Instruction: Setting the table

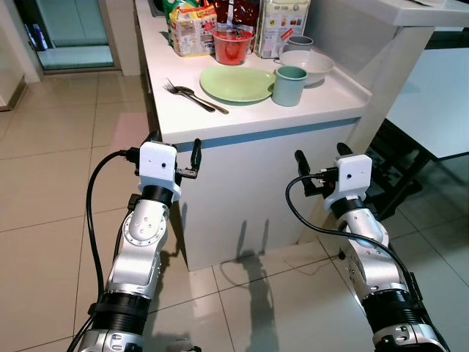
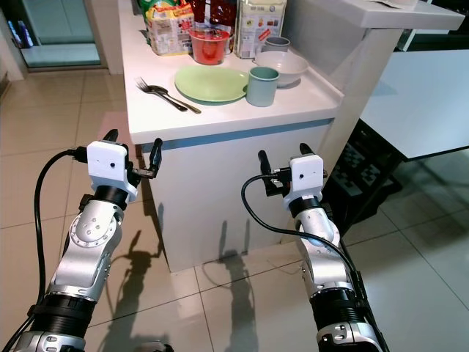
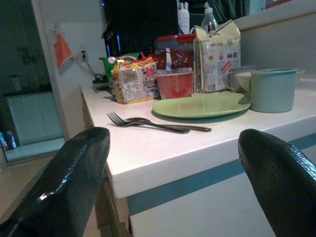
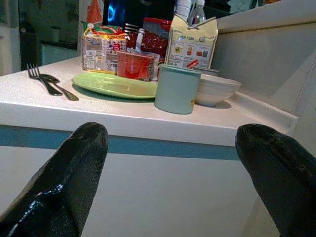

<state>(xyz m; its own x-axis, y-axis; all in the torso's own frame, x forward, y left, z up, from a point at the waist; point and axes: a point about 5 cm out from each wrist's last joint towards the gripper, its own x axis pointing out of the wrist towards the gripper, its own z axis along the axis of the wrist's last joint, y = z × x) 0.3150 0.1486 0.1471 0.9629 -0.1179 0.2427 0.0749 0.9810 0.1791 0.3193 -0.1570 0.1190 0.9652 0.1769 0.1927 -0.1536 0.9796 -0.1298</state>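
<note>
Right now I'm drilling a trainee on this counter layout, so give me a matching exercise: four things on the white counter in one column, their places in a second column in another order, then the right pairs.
Things:
1. round pale green plate
2. metal fork and spoon
3. pale teal ceramic mug
4. clear red plastic cup

Places:
A. on the robot's left of the plate, on bare counter
B. behind the plate, in front of the food packets
C. middle of the counter, between cutlery and mug
D. at the plate's right edge, in front of the white bowl

Pairs: 1-C, 2-A, 3-D, 4-B
</note>
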